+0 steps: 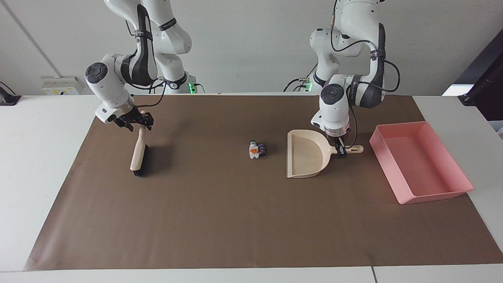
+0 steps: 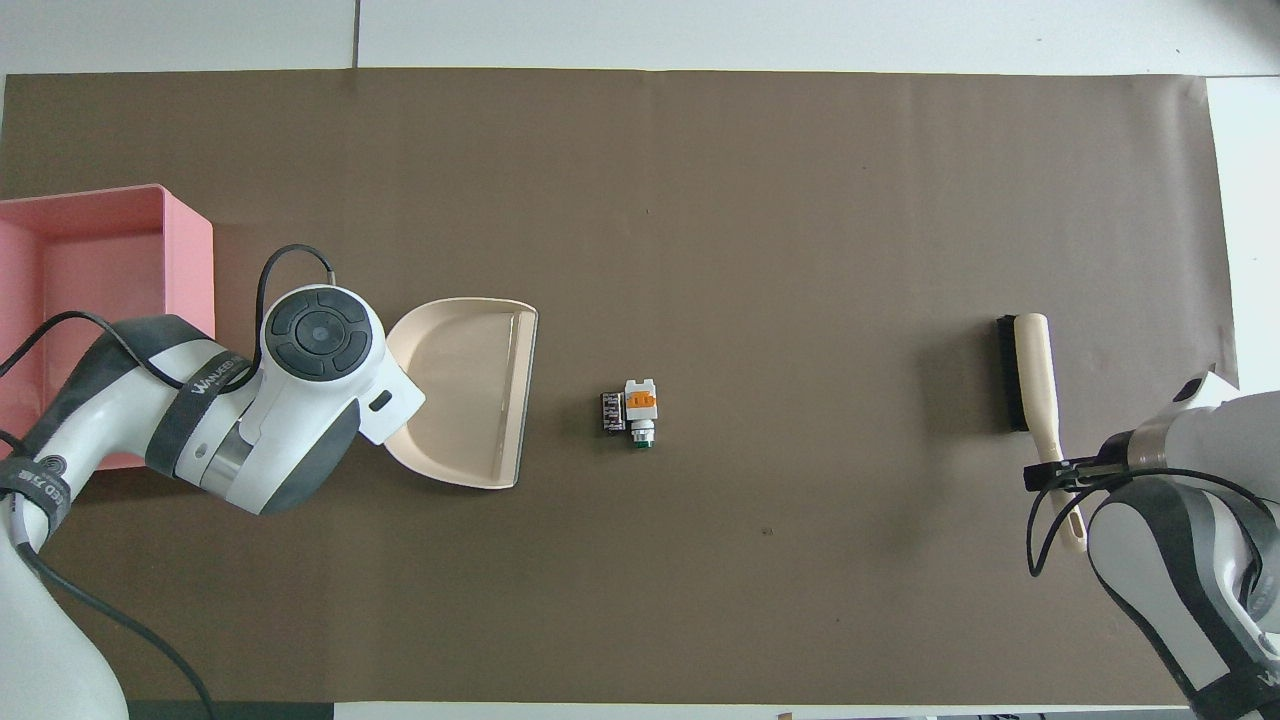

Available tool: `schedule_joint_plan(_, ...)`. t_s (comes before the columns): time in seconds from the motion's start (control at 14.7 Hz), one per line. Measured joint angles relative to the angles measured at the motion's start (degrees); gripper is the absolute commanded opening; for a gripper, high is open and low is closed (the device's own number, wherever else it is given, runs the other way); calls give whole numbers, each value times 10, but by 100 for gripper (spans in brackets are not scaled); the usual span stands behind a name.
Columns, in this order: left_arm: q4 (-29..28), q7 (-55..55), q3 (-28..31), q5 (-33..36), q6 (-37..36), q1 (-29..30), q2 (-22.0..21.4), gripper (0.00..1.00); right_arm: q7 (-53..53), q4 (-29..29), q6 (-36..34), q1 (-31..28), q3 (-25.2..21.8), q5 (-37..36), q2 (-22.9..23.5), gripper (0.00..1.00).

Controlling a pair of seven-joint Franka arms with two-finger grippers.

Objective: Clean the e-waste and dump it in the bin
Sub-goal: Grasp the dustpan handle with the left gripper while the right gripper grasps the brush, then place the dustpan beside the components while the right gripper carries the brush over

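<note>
The e-waste (image 1: 256,149) (image 2: 630,412), a white bit with an orange mark beside a dark bit, lies mid-mat. A beige dustpan (image 1: 304,155) (image 2: 470,390) lies beside it toward the left arm's end, its mouth facing the e-waste. My left gripper (image 1: 341,151) is closing on the dustpan's handle; in the overhead view the wrist hides it. The pink bin (image 1: 424,165) (image 2: 60,250) sits past the handle, at the mat's end. My right gripper (image 1: 140,122) (image 2: 1050,470) sits at the handle of a beige brush (image 1: 138,155) (image 2: 1030,385) that lies on the mat.
A brown mat (image 1: 235,220) covers most of the white table. The brush's black bristles face the e-waste. Bare mat lies between the brush and the e-waste.
</note>
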Motion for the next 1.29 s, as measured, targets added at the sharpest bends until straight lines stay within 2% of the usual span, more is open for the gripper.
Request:
schedule_joint_plan(0.14,1,-4,0,0,0,-1,0,28,0,0,0,0,0,6,0,75)
schedule_joint_plan(0.34,3,-7,0,1,0,-2,-4,28,0,-1,0,0,0,7,0,54)
schedule_joint_plan(0.41,4,-8,0,1,0,-2,-6,27,0,-1,0,0,0,7,0,35)
schedule_joint_plan(0.48,6,-8,0,1,-1,-2,-8,24,0,-1,-1,0,1,7,0,4)
schedule_joint_plan(0.54,7,-10,1,1,-3,-2,-11,21,0,-1,-1,1,1,9,0,0)
schedule_joint_plan(0.75,25,-46,1,1,-44,-4,-14,13,4,2,-10,9,2,28,0,0)
schedule_joint_plan(0.82,34,-53,0,1,-65,-6,-15,13,7,6,-17,16,2,30,0,0)
schedule_joint_plan(0.95,49,-59,0,1,-101,-14,-16,1,14,19,-35,25,3,30,0,0)
schedule_joint_plan(1.16,57,-62,0,1,-122,-30,-17,0,37,49,-67,38,5,31,-2,0)
schedule_joint_plan(1.29,58,-64,0,9,-135,-44,-17,0,89,76,-106,75,9,32,-7,0)
